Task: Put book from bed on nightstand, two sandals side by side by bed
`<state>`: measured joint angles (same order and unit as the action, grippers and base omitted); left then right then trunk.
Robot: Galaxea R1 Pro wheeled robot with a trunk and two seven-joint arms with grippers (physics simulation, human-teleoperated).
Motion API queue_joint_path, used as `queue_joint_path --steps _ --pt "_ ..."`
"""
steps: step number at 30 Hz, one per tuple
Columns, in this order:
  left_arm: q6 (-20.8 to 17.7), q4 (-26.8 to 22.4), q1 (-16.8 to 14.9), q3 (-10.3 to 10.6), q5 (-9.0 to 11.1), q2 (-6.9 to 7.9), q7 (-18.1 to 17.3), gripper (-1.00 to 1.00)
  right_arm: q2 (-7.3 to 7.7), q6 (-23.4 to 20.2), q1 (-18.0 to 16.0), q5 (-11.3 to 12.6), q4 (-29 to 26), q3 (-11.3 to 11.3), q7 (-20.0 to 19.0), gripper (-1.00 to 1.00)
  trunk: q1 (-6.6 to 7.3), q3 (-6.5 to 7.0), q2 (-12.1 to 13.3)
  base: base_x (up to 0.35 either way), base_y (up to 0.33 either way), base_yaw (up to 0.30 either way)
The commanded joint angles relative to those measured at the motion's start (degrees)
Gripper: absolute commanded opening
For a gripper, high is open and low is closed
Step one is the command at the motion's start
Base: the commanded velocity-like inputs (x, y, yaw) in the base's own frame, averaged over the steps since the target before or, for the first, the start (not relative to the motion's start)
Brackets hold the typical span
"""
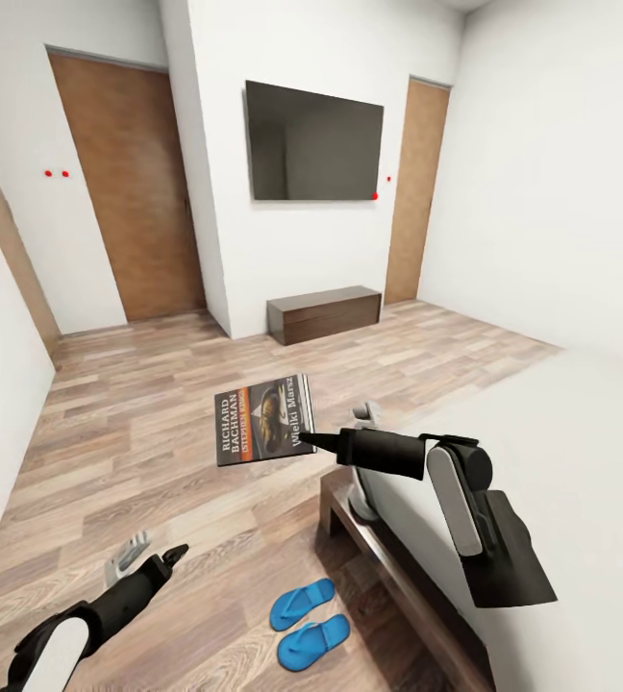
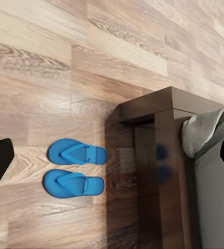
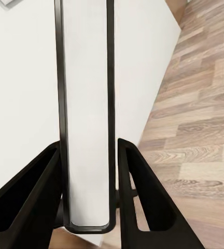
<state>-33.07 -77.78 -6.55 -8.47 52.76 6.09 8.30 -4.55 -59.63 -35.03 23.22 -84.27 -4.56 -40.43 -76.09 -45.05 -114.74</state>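
Right gripper (image 1: 313, 440) clenched on book (image 1: 264, 419), aloft above floor (image 1: 138, 423); left gripper (image 1: 148, 562) released over sandals (image 1: 309, 620) beside bed (image 1: 581, 452).

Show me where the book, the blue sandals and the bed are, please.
book (image 1: 265, 419), head view: middle of its front cover.
sandals (image 2: 75, 168), left wrist view: inner edge of the upper sandal of the pair.
bed (image 1: 561, 452), head view: bare white mattress top.

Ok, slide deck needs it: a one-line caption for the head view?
Right gripper holds the book above the floor; two sandals lie beside the bed.
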Motion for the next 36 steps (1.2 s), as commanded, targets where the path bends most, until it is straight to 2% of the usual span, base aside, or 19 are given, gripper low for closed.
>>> queue_joint_path --steps 1,25,36 --pt "-0.21 -0.04 -0.04 -0.01 0.60 0.01 0.46 1.00 -0.03 -0.37 -0.04 0.25 -0.03 0.07 -0.34 -1.00 0.01 -0.06 -0.03 0.000 0.000 0.276" --pt "0.08 1.35 -0.04 0.03 0.43 -0.11 0.32 1.00 -0.02 -0.37 -0.04 0.25 -0.02 0.06 -0.30 -1.00 0.01 -0.06 -0.03 0.000 0.002 0.276" --pt "0.65 1.44 -0.04 0.03 0.43 -0.02 0.31 1.00 -0.02 -0.37 -0.04 0.25 -0.01 0.06 -0.35 -1.00 0.01 -0.06 -0.03 0.000 0.197 0.276"
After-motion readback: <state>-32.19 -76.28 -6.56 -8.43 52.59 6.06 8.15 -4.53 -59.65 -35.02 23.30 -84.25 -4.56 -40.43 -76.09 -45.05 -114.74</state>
